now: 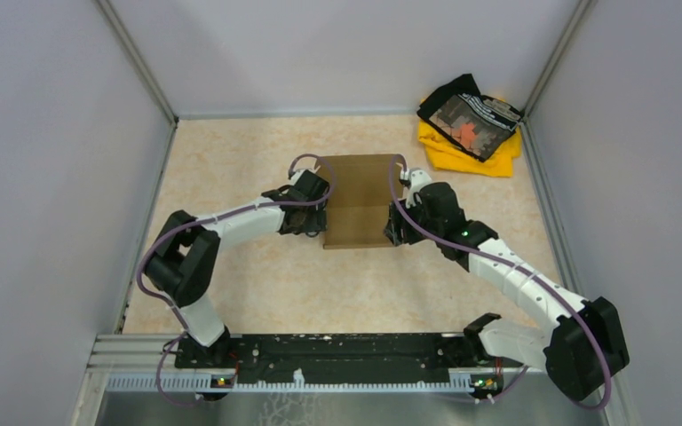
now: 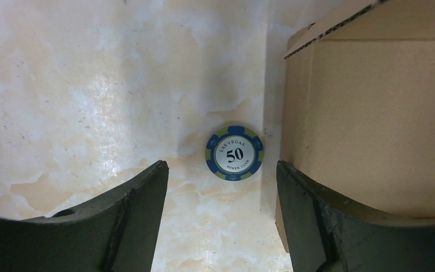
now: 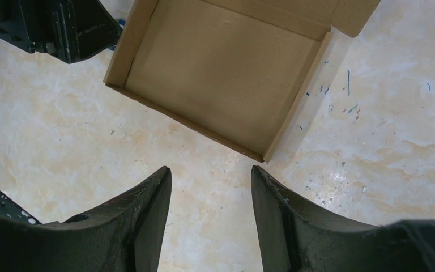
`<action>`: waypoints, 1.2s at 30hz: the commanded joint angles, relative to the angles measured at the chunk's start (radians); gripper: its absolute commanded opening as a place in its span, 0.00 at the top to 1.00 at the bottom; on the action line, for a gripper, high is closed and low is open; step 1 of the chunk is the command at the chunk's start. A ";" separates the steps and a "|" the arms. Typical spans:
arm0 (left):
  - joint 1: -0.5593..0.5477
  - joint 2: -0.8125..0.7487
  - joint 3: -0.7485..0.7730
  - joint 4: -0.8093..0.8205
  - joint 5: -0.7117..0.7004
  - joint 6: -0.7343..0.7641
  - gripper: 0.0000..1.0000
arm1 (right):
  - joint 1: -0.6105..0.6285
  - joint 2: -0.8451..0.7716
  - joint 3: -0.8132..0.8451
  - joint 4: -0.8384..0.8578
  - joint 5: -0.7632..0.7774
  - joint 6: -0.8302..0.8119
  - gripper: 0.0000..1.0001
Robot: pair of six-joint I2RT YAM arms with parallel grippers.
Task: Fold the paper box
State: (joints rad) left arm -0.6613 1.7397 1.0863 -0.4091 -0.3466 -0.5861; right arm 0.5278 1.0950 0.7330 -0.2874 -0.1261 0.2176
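My left gripper (image 2: pixel 221 165) gaped empty over a poker chip (image 2: pixel 234 153) beside the paper box (image 2: pixel 374 124) mid-table, my right gripper (image 3: pixel 210 168) only partly open; walls up, the lid, I judged, needed folding over next.

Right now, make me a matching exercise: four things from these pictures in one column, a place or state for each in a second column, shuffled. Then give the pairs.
1. paper box
2. poker chip
3. cloth pile
4. left gripper

A. far right corner of the table
B. open, holding nothing
C. mid-table, its inside showing
D. lying flat just beside the box

Pairs: 1-C, 2-D, 3-A, 4-B
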 commanded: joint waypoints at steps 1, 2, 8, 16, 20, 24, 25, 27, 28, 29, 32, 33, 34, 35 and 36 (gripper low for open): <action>-0.009 -0.008 0.031 0.020 0.033 0.012 0.24 | 0.003 0.009 0.014 0.049 -0.007 -0.011 0.46; -0.009 0.002 0.034 0.023 0.041 0.014 0.24 | 0.003 0.010 0.013 0.048 -0.008 -0.010 0.46; -0.019 0.059 0.039 0.031 0.059 0.014 0.24 | 0.003 0.010 0.005 0.052 -0.005 -0.010 0.46; -0.030 0.105 0.058 0.011 0.013 0.015 0.26 | 0.003 0.011 0.001 0.055 -0.006 -0.007 0.46; -0.030 0.111 0.055 0.012 0.015 0.013 0.28 | 0.003 0.010 -0.001 0.057 -0.006 -0.007 0.46; -0.030 0.104 0.048 0.009 0.018 0.011 0.31 | 0.003 0.011 0.000 0.057 -0.005 -0.007 0.46; -0.030 0.101 0.046 0.007 0.017 0.010 0.32 | 0.003 0.011 -0.001 0.058 -0.006 -0.007 0.46; -0.030 0.096 0.040 0.002 0.018 0.011 0.33 | 0.003 0.011 -0.001 0.058 -0.006 -0.007 0.46; -0.031 0.093 0.037 0.001 0.020 0.010 0.33 | 0.003 0.011 0.000 0.059 -0.006 -0.007 0.46; -0.031 0.092 0.035 0.000 0.024 0.008 0.33 | 0.003 0.011 0.000 0.058 -0.006 -0.007 0.46; -0.031 0.090 0.027 -0.001 0.032 0.005 0.35 | 0.003 0.011 0.002 0.058 -0.007 -0.007 0.46; -0.031 0.090 0.024 -0.001 0.033 0.006 0.35 | 0.003 0.011 0.002 0.058 -0.007 -0.007 0.46; -0.032 0.089 0.022 -0.001 0.033 0.005 0.36 | 0.003 0.012 0.002 0.058 -0.007 -0.007 0.46; -0.031 0.091 0.019 -0.001 0.035 0.005 0.38 | 0.003 0.012 0.003 0.056 -0.009 -0.007 0.46; -0.032 0.091 0.017 0.000 0.037 0.005 0.39 | 0.003 0.012 0.003 0.057 -0.009 -0.007 0.46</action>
State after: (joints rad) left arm -0.6853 1.8225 1.1275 -0.4019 -0.3363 -0.5720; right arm 0.5278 1.1030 0.7326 -0.2764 -0.1261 0.2180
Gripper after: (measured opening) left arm 0.632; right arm 0.536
